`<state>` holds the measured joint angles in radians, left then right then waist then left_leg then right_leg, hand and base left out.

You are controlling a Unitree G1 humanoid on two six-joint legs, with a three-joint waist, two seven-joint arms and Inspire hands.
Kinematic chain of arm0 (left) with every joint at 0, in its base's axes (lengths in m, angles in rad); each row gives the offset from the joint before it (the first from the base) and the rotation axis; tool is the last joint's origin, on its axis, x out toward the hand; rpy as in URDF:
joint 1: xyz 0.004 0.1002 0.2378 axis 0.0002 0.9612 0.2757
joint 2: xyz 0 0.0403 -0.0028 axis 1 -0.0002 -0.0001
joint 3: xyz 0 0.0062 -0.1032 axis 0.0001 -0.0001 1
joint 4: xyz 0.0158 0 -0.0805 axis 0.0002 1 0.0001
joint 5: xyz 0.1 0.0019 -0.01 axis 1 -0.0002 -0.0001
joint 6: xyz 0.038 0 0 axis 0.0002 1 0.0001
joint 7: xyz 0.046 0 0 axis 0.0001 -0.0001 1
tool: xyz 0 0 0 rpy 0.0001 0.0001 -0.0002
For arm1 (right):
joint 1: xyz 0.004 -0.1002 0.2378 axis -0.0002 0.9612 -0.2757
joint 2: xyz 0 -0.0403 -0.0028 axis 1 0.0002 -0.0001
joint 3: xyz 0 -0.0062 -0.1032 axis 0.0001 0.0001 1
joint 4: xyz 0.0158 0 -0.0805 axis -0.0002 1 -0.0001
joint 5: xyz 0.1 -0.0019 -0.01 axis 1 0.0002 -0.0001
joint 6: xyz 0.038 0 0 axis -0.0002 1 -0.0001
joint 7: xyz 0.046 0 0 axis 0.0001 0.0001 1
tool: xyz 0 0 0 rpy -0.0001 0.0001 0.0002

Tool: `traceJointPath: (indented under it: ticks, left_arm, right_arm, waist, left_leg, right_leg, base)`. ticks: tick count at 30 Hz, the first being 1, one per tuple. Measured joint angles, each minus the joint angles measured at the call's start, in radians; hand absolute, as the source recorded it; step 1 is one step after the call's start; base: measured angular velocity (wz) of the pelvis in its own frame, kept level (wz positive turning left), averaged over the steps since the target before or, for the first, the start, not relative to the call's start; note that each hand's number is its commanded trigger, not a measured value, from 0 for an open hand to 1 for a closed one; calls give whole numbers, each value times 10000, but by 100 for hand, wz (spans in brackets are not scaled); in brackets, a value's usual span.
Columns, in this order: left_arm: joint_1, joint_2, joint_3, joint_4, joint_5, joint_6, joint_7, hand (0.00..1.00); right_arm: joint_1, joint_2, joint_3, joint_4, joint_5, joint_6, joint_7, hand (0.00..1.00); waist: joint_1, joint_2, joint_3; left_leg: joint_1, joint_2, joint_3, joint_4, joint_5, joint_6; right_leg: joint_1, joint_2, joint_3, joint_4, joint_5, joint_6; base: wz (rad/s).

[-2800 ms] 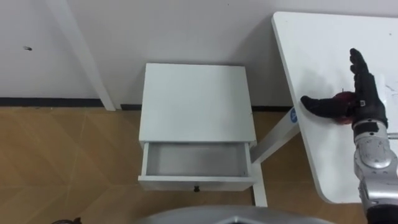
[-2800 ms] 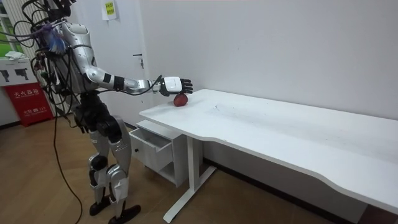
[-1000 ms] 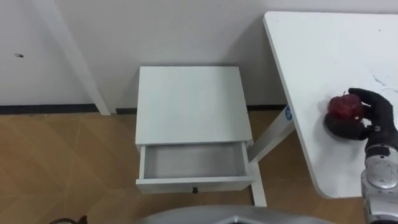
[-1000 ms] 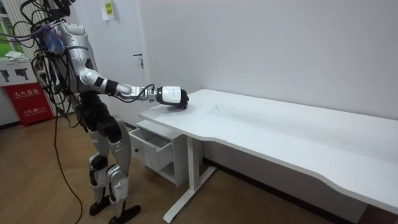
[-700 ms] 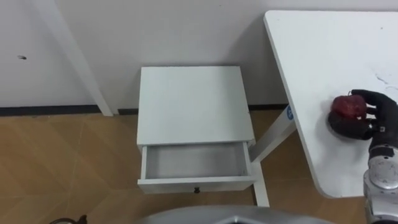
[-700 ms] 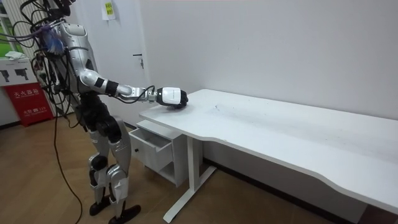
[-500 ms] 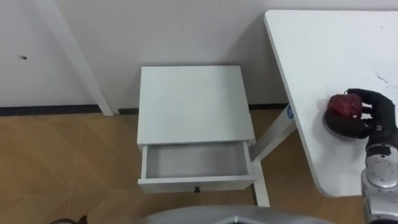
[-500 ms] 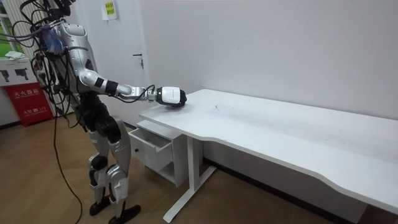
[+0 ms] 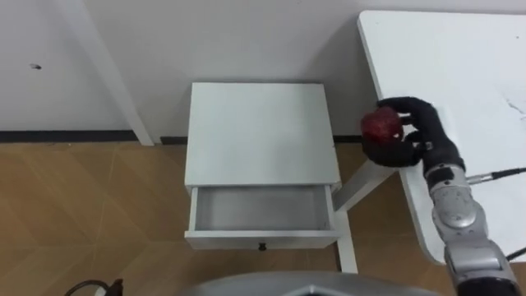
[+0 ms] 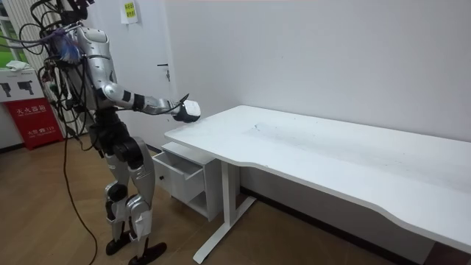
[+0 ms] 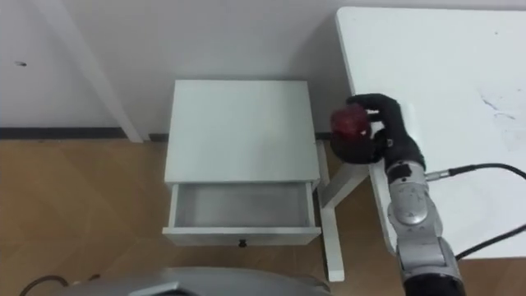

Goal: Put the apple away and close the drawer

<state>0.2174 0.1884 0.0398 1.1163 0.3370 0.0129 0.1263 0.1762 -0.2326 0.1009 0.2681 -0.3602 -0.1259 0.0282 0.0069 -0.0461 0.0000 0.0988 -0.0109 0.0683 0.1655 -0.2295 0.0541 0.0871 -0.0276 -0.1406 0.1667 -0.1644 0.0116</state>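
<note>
A robot's right hand point(image 9: 417, 141), seen from above, has its dark fingers curled round a red apple point(image 9: 380, 125). It holds the fruit off the surface at the left edge of a white table point(image 9: 460, 74), near the right side of a small white cabinet point(image 9: 261, 131). The cabinet stands against the wall on a wooden floor point(image 9: 82, 214). Its drawer point(image 9: 259, 210) is pulled open toward the robot, grey bottom showing. In the room view the robot stands upright beside the cabinet, right arm stretched toward the table
</note>
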Motion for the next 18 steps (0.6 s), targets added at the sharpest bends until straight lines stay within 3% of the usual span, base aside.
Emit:
traceJointPath:
  ticks: [3, 7, 12, 17, 18]
  left_arm:
    - [-142, -15, -316, -1, 3, -18, -9, 0]
    - [-135, -15, -361, -67, 82, -20, -26, 0]
    - [-124, -21, -364, -67, 80, -18, -33, 0]
    - [-115, -18, -473, -67, 78, -5, -34, 0]
    - [-117, -17, -473, -67, 75, -3, -33, 0]
  right_arm:
    - [-6, 15, 837, -15, -170, 209, 616, 100]
    - [-8, 13, 1194, -539, -324, 316, 1053, 100]
    - [-67, -3, 1196, -864, -382, 323, 1312, 100]
    - [-160, -3, 1346, -863, -382, 370, 1373, 100]
    - [-161, -6, 1426, -862, -382, 409, 1375, 57]
  waist:
    - [307, 82, 74]
    - [390, 178, 126]
    - [536, 84, 62]
    - [562, 52, 56]
    - [556, 44, 61]
  left_leg:
    - [-54, -16, -48, 12, 3, 4]
    - [-121, -24, -175, 48, 5, 8]
    - [-183, -28, -199, 54, 9, 6]
    - [-169, -27, -276, 38, 9, 6]
    - [-168, -27, -282, 34, 9, 6]
  right_leg:
    - [-29, -18, -57, -4, 2, 3]
    - [-45, -45, -258, -17, 2, 4]
    - [14, -54, -281, -164, 2, 4]
    - [34, -61, -295, -167, 2, 4]
    - [37, -60, -305, -168, 2, 4]
  base:
    - [7]
    - [12]
    - [7]
    - [1]
    - [0]
